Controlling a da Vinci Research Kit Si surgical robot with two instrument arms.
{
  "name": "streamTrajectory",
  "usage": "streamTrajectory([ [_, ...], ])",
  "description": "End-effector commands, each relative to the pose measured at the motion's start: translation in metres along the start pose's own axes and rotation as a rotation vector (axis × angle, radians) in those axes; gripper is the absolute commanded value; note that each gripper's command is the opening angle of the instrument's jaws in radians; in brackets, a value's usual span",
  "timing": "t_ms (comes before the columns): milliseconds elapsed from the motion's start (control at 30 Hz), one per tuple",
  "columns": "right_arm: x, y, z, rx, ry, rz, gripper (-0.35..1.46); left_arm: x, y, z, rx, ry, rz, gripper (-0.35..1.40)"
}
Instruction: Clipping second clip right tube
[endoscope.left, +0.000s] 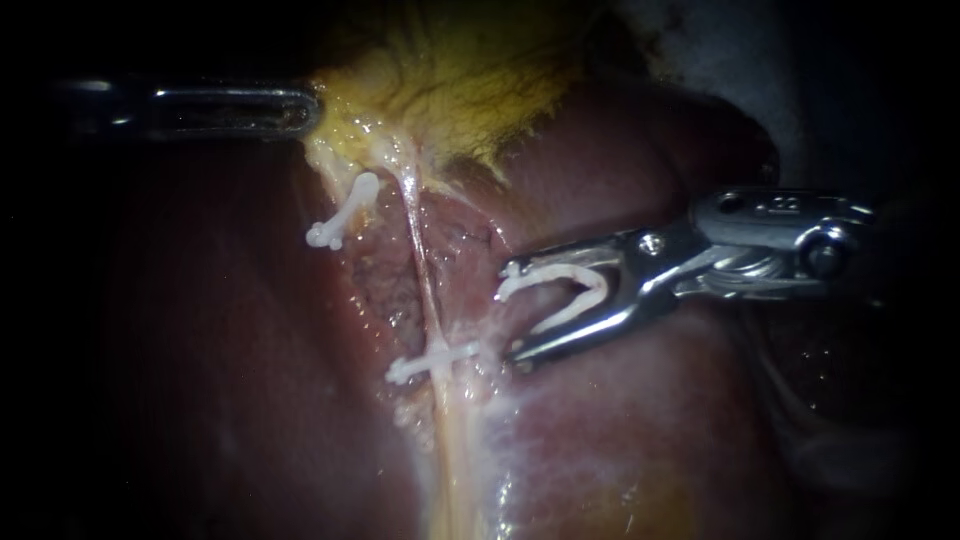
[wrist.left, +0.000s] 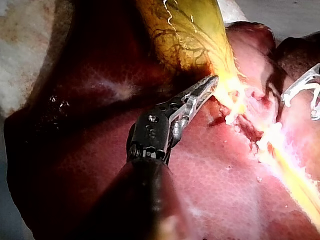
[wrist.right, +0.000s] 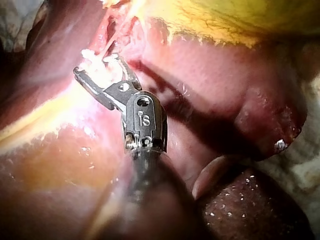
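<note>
Liver (endoscope.left: 200, 380) all around; your right instrument (endoscope.left: 512, 314) carries an open clip (endoscope.left: 575, 290) in wide-spread jaws, just beside the right tube (endoscope.left: 425, 280), above its seated clip (endoscope.left: 435, 358). Your left instrument (endoscope.left: 308, 110) grips the gallbladder (endoscope.left: 460, 70).

The dark red liver (endoscope.left: 200, 380) lies directly on a pale, stained cloth (endoscope.left: 730, 50), glimpsed at the upper right of the endoscope frame and beyond the organ's edges in both wrist views.

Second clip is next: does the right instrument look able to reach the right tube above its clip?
Probably yes: the right instrument, holding an open clip, faces the right tube just beside it, nothing lying between.
</note>
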Motion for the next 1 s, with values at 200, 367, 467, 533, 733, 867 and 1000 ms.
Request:
streamTrajectory([
  [200, -0.0015, 0.0030, 0.0020, 0.036, 0.002, 0.065, 0.55, 0.0000, 0.0000, 0.0000, 0.000, 0.000, 0.000, -0.35],
  [367, -0.0032, 0.0052, 0.0033, 0.049, -0.007, 0.117, 0.55, 0.0000, 0.0000, 0.0000, 0.000, 0.000, 0.000, -0.35],
  [467, -0.0042, 0.0061, 0.0043, 0.048, -0.008, 0.137, 0.55, 0.0000, 0.0000, 0.0000, 0.000, 0.000, 0.000, -0.35],
  [533, -0.0045, 0.0064, 0.0049, 0.050, -0.001, 0.152, 0.55, 0.0000, 0.0000, 0.0000, 0.000, 0.000, 0.000, -0.35],
  [733, -0.0043, 0.0069, 0.0068, 0.091, 0.060, 0.213, 0.55, 0.0001, -0.0001, 0.0001, -0.001, 0.000, 0.000, -0.35],
  [867, -0.0040, 0.0069, 0.0078, 0.142, 0.081, 0.241, 0.55, 0.0001, -0.0001, 0.0002, -0.002, -0.001, 0.000, -0.35],
  [1000, -0.0038, 0.0068, 0.0083, 0.194, 0.089, 0.249, 0.55, 0.0002, -0.0001, 0.0003, -0.002, -0.001, 0.001, -0.35],
])
